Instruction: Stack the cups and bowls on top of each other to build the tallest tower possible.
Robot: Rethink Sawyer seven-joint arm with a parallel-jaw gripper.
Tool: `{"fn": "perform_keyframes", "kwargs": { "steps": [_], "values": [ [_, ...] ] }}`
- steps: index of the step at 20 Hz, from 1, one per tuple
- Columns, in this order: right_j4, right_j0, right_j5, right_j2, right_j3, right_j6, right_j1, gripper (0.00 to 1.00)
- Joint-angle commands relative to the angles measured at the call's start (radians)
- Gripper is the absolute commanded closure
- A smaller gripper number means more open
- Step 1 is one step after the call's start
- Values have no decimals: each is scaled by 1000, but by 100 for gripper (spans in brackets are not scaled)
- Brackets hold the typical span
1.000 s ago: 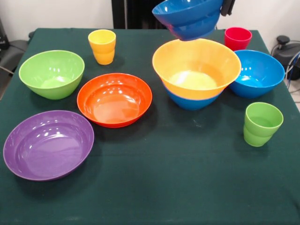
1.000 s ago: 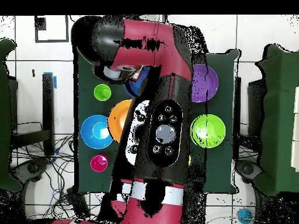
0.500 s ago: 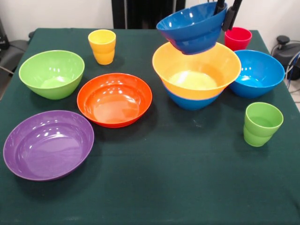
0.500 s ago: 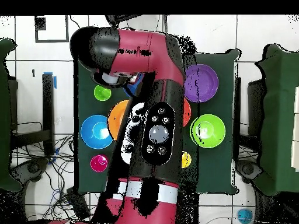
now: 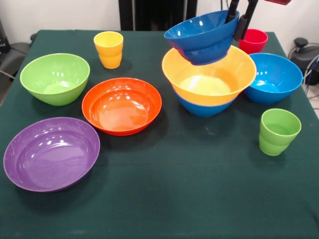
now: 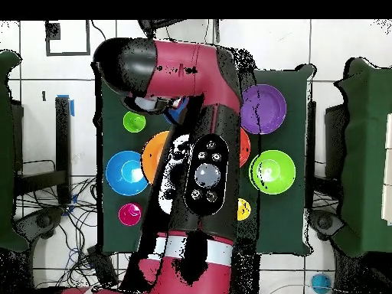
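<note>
Table stock, left to right in the front view:

- purple bowl (image 5: 51, 153), near left, empty, upright
- lime green bowl (image 5: 55, 78), behind it, empty
- yellow cup (image 5: 108, 49), far side, standing alone
- orange-red bowl (image 5: 121, 105), centre, empty, just beside the purple one
- tower (image 5: 208, 79), right of centre: yellow-orange bowl nested in a blue bowl, of which only a lower band shows
- small blue bowl (image 5: 200, 36), carried; I have it pinched by its right rim in the gripper (image 5: 238, 20), one finger inside the rim and one outside. It hangs tilted, mouth tipped toward the near left, its underside well above the near side of the yellow-orange bowl
- red-pink cup (image 5: 252, 40), far right, partly behind the gripper
- large blue bowl (image 5: 273, 77), just beside the tower on the right
- light green cup (image 5: 277, 131), near right, apart

Relation that matters: I judge the carried bowl sits toward the tower's near edge, not over its centre, so seating it calls for a shift toward the far side and levelling

Overhead view: the arm (image 6: 203, 153) covers the tower and the gripper
</note>
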Motion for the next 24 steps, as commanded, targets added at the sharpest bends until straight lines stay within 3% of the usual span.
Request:
{"fn": "perform_keyframes", "kwargs": {
  "steps": [1, 7, 24],
  "values": [
    [-80, 15, -62, 47, 109, 39, 75, 100],
    [-73, 19, -125, 50, 149, 57, 84, 100],
    [-63, 33, -136, 43, 219, 53, 45, 100]
  ]
}}
